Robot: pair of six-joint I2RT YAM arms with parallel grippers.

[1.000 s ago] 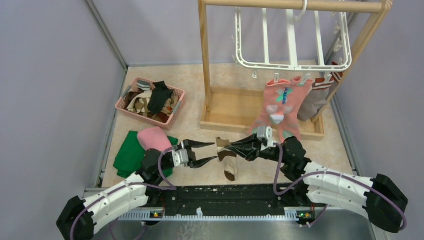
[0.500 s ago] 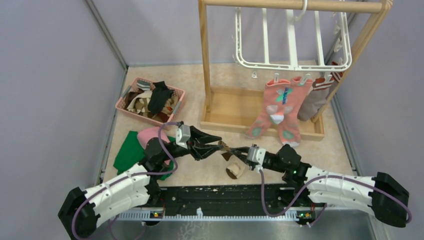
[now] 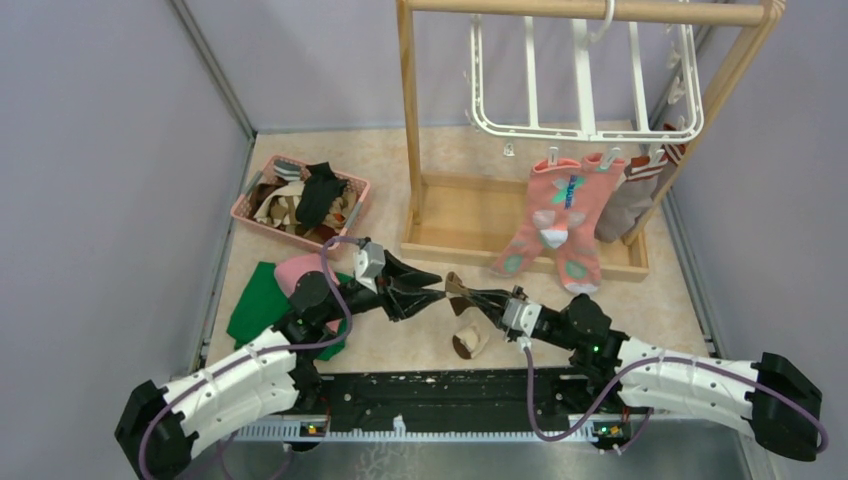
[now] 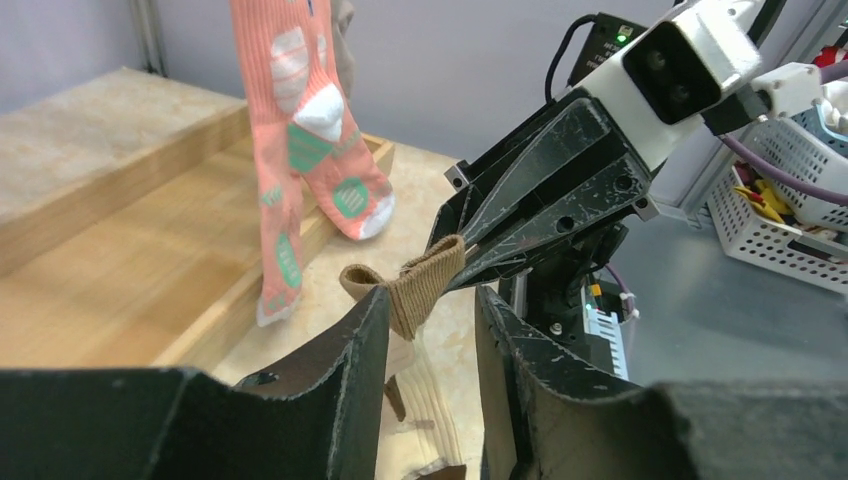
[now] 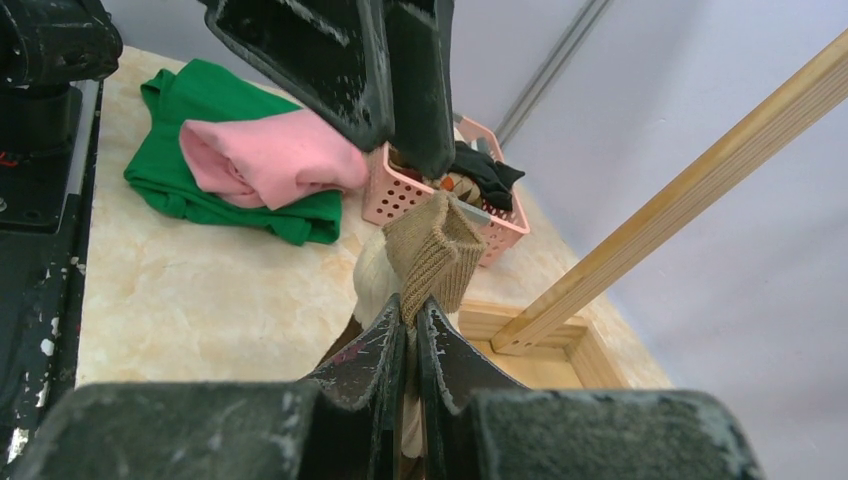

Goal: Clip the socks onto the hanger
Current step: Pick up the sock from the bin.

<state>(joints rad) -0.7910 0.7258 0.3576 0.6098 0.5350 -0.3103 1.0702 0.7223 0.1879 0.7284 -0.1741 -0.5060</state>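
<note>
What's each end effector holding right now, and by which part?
Right end effector pinches the brown-cream sock by its ribbed cuff; left end effector is just short of it, open.

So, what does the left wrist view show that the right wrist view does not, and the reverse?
Only the left wrist view: the salmon pink sock hanging above the wooden tray, and the right claw seen from outside.
Only the right wrist view: the green cloth, the pink cloth on it, the pink basket and a wooden post.
Both: the tan ribbed sock cuff, pinched in the shut right claw, just beyond the fingertips of the open left claw.
</note>
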